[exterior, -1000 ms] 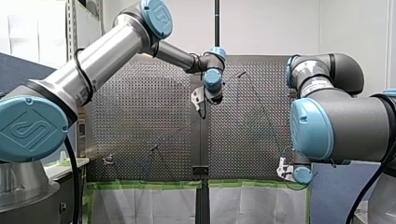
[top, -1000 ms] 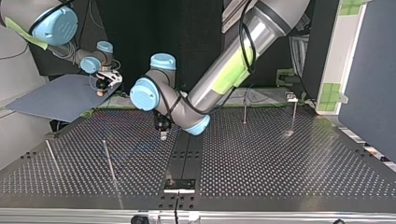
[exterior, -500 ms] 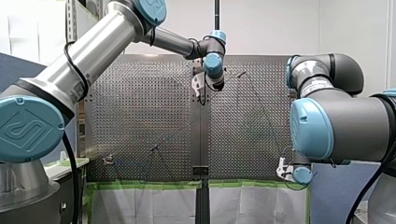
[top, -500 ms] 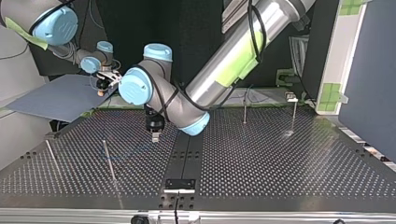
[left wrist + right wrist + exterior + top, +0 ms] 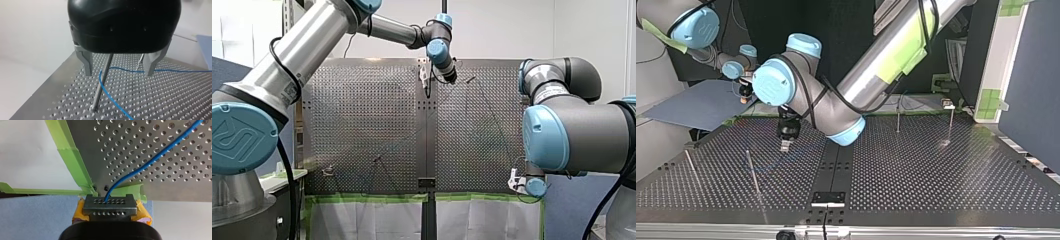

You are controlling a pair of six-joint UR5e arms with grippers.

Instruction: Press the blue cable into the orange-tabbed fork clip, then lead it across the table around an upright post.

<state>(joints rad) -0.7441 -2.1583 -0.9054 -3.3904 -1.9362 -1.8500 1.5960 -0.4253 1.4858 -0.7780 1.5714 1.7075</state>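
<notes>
My left gripper (image 5: 118,72) is open, its metal fingers (image 5: 86,65) wide apart with nothing held. An upright post (image 5: 101,85) stands in line with the gap, below the fingers. The blue cable (image 5: 110,96) bends around that post and runs off across the perforated table (image 5: 175,100). In the top view this gripper (image 5: 785,145) hovers over the table left of centre, near a post (image 5: 752,172). My right gripper (image 5: 110,207), with yellow pads, is shut on the blue cable (image 5: 150,160) beyond the table's taped edge. A small clip (image 5: 948,104) sits at the top view's far right.
More thin posts rise from the table (image 5: 936,180): one at the top view's left edge (image 5: 691,167) and two at its back right (image 5: 898,117). Green tape (image 5: 72,157) lines the table edge. A blue sheet (image 5: 701,105) lies under my right gripper (image 5: 743,92).
My left arm has swung toward the top view's left, and its gripper now hangs closer to the post there. The right arm has stayed still.
</notes>
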